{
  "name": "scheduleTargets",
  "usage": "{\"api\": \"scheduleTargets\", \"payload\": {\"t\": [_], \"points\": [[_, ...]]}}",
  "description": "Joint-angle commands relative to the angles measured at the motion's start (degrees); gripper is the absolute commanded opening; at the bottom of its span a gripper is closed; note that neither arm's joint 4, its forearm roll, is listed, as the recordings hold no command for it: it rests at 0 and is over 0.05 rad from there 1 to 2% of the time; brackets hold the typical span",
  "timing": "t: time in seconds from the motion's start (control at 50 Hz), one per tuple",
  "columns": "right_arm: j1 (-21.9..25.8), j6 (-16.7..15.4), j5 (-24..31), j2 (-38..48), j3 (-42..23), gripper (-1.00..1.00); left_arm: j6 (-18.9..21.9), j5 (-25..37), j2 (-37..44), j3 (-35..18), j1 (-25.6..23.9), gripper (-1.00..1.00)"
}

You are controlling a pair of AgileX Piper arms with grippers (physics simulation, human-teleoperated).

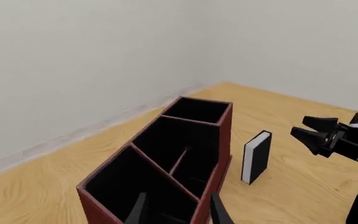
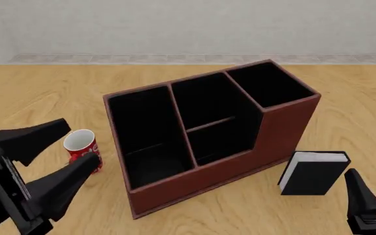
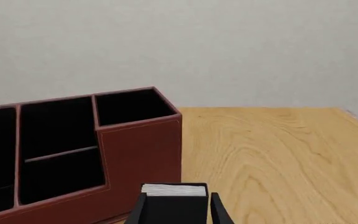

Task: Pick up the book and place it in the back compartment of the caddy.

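The small black hardcover book with white page edges (image 2: 312, 174) is standing upright on the wooden worktop (image 2: 37, 93) at the lower right of the front view, just beside the reddish-brown rectangular caddy with black lining (image 2: 276, 132), near its tall right corner, with a thin strip of bare wood showing between them; the right gripper (image 3: 175, 209) is straddling the book in the right wrist view, one dark finger (image 3: 136, 210) sitting on each side of the cover, though whether the pads are touching it I cannot tell; the front view is showing only one of its fingers (image 2: 363, 196) at the bottom right edge, just beside the book.

The left gripper (image 2: 60, 154) is hanging wide apart at the lower left of the front view, holding nothing, its fingers framing the red-and-white patterned mug (image 2: 82, 149), which is standing near the caddy's left wall.

Open wood is lying behind the caddy up to the pale wall, and to the right of it.

The back compartment (image 2: 211, 105), the divided cell in the caddy's middle, is showing its thin cross divider and the stepped low wall in front; the left wrist view is looking down the caddy lengthwise and showing the book (image 1: 257, 156) standing clear of its side, and the right gripper (image 1: 319, 133) apart from the book there; the mug is appearing only in the front view.
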Motion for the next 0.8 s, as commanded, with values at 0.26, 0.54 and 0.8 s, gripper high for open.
{"api": "scheduleTargets", "payload": {"t": [0.26, 0.54, 0.8], "points": [[0.0, 0.4, 0.2, 0.0, -0.1, 1.00, 0.5, -17.5, 26.4, -6.6, -13.8, 1.00], [0.1, -0.4, -0.2, 0.0, 0.0, 1.00, 2.4, -23.0, 40.9, -13.2, -19.8, 1.00], [0.0, 0.1, -0.5, 0.4, 0.1, 1.00, 2.4, -23.1, 49.2, -18.8, -23.0, 1.00]]}}
